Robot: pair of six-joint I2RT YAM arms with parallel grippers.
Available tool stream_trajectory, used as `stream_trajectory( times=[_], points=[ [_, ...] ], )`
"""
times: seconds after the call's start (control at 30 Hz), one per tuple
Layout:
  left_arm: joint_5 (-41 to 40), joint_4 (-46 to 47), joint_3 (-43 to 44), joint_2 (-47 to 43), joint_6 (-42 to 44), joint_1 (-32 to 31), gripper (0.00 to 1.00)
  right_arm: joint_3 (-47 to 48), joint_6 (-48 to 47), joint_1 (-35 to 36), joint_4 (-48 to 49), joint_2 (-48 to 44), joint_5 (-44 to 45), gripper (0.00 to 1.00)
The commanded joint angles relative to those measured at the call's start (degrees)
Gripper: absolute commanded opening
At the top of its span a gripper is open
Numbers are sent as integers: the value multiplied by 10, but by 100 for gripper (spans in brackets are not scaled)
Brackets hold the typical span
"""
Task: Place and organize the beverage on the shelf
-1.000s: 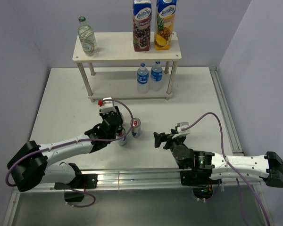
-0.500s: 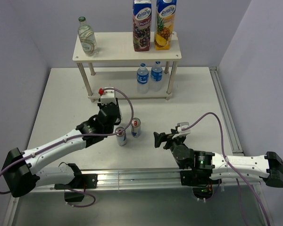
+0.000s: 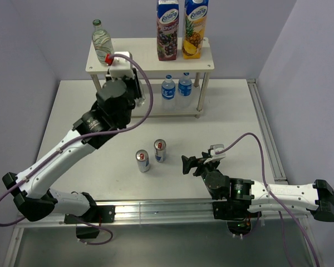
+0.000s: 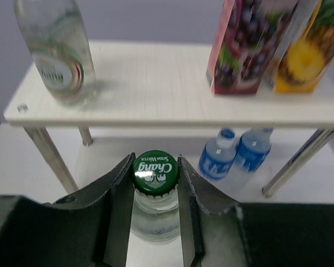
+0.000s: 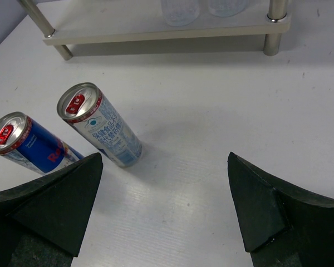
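My left gripper (image 4: 155,168) is clamped on an upright green-cap bottle (image 4: 153,219)
Top board of the shelf (image 4: 156,83) is dead ahead, higher in frame than my cap; the twin bottle (image 4: 58,55) stands upper left, so I'd slot in beside it.

Left tool (image 4: 155,167) clamped tight, arm reaching forward; right tool (image 5: 164,183) sits low (fingers (image 5: 50,194) spread).

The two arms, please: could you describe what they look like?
Both the left arm and right arm have white links with black joints. A purple cable loops along each. The jaws are matte black wedges.
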Motion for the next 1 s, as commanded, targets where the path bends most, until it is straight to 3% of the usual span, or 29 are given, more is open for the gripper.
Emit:
stream_trajectory(
  times=[0.0, 0.13, 0.37, 0.7, 0.97],
  points=[
    [10, 46, 117, 13, 62, 5, 0, 4, 1, 2, 20, -1, 17, 100],
    [13, 37, 202, 51, 90, 9, 0, 7, -2, 3, 24, 8, 15, 100],
    [13, 65, 277, 106, 134, 17, 0, 3, -1, 2, 22, 1, 11, 100],
    [43, 74, 435, 218, 170, 76, 0, 7, 0, 2, 22, 13, 10, 100],
    [67, 87, 470, 257, 163, 123, 0, 5, -1, 2, 26, 10, 8, 100]
  ],
)
